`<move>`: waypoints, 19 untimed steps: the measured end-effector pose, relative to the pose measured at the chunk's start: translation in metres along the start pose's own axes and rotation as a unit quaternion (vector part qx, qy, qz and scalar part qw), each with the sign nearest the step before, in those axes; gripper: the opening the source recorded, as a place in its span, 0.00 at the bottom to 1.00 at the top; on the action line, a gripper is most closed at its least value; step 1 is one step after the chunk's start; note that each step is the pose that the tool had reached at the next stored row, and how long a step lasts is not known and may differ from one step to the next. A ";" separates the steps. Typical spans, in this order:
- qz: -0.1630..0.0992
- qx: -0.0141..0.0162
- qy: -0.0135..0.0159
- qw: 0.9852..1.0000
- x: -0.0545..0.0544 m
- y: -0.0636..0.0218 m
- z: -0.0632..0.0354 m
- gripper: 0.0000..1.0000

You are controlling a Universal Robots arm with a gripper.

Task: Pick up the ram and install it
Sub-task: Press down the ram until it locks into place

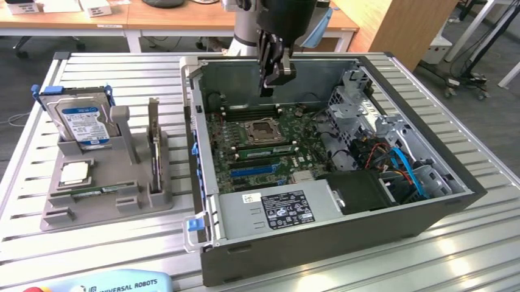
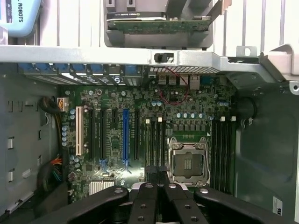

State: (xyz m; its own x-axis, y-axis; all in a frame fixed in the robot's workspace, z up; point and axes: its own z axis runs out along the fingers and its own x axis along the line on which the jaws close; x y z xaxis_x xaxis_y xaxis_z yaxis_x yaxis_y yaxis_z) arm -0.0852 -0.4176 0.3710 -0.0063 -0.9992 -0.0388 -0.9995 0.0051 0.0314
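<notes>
A slim green ram stick point(image 1: 99, 190) lies flat in the front slot of the grey parts holder point(image 1: 138, 201), at the exterior view's left. My gripper point(image 1: 270, 88) hangs over the open computer case point(image 1: 325, 237), above the motherboard point(image 1: 252, 137). Its fingers are shut with nothing between them. In the wrist view the shut gripper point(image 2: 158, 175) points down at the memory slots point(image 2: 156, 140) beside the CPU socket point(image 2: 188, 161). A long green strip point(image 1: 262, 148) sits in the slots next to the socket; I cannot tell whether it is a second stick.
The holder also carries a blue-labelled hard drive point(image 1: 81, 121), a square silver processor point(image 1: 75, 173) and an upright card point(image 1: 153, 143). Inside the case are a power supply point(image 1: 276, 210), drive cages point(image 1: 357, 109) and coloured cables point(image 1: 406, 170). A teach pendant point(image 1: 114, 283) lies at the table's front edge.
</notes>
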 end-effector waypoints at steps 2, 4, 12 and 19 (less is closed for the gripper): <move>0.000 0.000 0.000 1.000 0.000 -0.0001 0.0037 0.10; 0.000 0.000 0.000 1.000 0.000 -0.0002 0.0074 0.10; 0.000 0.000 0.000 1.000 0.001 -0.0007 0.0234 0.10; 0.000 0.000 0.000 1.000 0.001 -0.0011 0.0362 0.10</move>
State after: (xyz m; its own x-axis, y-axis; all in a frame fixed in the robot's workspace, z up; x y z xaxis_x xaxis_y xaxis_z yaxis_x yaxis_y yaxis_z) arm -0.0852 -0.4175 0.3348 -0.0063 -0.9992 -0.0389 -0.9995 0.0051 0.0312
